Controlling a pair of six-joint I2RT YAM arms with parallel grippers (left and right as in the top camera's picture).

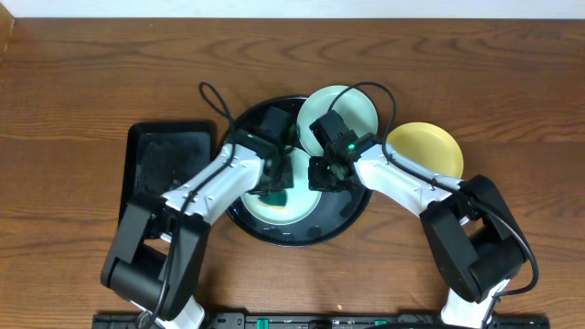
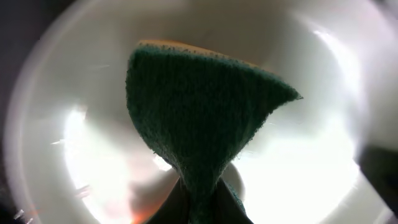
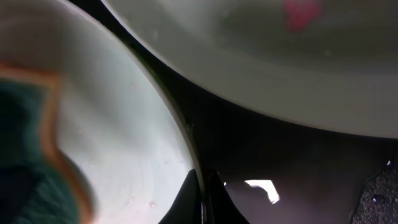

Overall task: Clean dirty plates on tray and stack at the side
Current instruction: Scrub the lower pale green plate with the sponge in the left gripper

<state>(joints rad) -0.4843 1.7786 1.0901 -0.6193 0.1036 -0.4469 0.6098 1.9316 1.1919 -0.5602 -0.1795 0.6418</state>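
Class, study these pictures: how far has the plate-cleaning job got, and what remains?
Looks done: the yellow plate sits off the tray on the table. In hand: the left end effector presses a green sponge on one aqua plate, whose rim the right end effector pinches. Left: the other aqua plate shows a pink smear; nothing is stacked yet.

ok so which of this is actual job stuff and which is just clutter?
Job:
sponge pinched in left gripper
mint plate under it, rim clamped by right gripper
second mint plate
yellow plate
round black tray

Lying about:
rectangular black tray
black cable loop
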